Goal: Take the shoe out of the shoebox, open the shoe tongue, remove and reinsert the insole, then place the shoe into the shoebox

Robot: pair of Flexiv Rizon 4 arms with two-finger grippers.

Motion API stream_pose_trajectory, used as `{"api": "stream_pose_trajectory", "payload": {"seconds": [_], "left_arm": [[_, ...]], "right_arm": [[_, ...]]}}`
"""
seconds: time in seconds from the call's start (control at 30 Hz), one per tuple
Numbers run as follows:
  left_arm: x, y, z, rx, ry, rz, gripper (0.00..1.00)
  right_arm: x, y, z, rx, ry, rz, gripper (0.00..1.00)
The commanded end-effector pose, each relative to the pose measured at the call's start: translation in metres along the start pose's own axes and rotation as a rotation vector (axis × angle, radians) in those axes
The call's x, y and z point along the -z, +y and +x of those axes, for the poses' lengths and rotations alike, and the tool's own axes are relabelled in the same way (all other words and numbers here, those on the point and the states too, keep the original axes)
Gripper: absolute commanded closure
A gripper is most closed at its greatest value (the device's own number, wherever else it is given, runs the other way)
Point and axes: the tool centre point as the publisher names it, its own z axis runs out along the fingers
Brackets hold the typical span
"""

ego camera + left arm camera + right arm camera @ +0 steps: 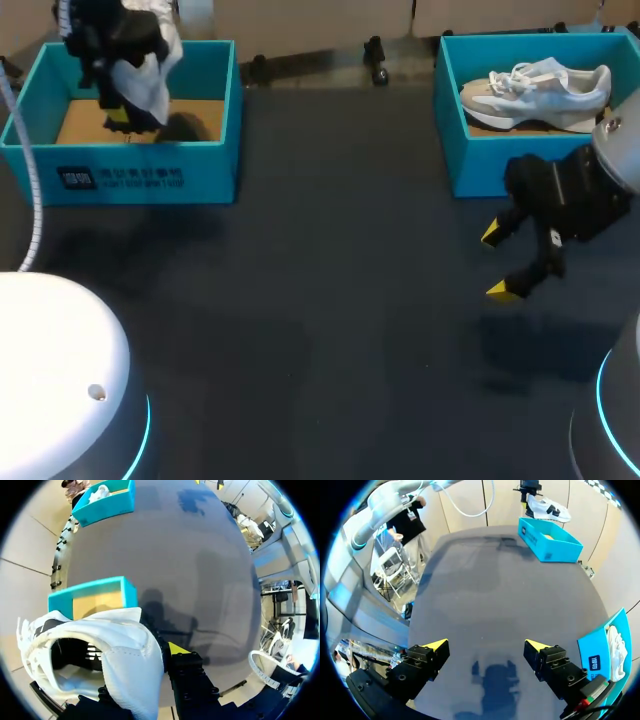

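In the head view, the left fingers (118, 121) are gripping the white shoe (150, 60), holding it above the left shoebox (150, 165). The right fingers (492, 233) are hanging open over the worktop (330, 280).

In the left wrist view, the hold seems to be pinching only the shoe's (125, 650) soft upper, so it could be twisting or slipping free.

In the right wrist view, the right fingers (435, 649) are spreading wide, well apart from the shoe (547, 507), likely too far away to be steadying it.
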Motion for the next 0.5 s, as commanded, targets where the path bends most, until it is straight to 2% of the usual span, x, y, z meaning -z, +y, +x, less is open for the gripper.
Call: {"api": "stream_pose_trajectory", "payload": {"seconds": [0.03,0.23,0.5], "left_arm": [[0.007,0.021,-0.014,0.009,0.014,0.015,1.00],[0.012,0.050,-0.028,0.007,0.007,0.012,1.00],[0.018,0.081,-0.052,0.088,0.023,0.049,1.00]], "right_arm": [[-0.001,-0.001,0.001,0.000,-0.002,0.000,0.00],[-0.001,-0.001,0.001,0.000,-0.002,0.000,0.00],[-0.001,-0.001,0.001,0.000,-0.002,0.000,0.00]]}}
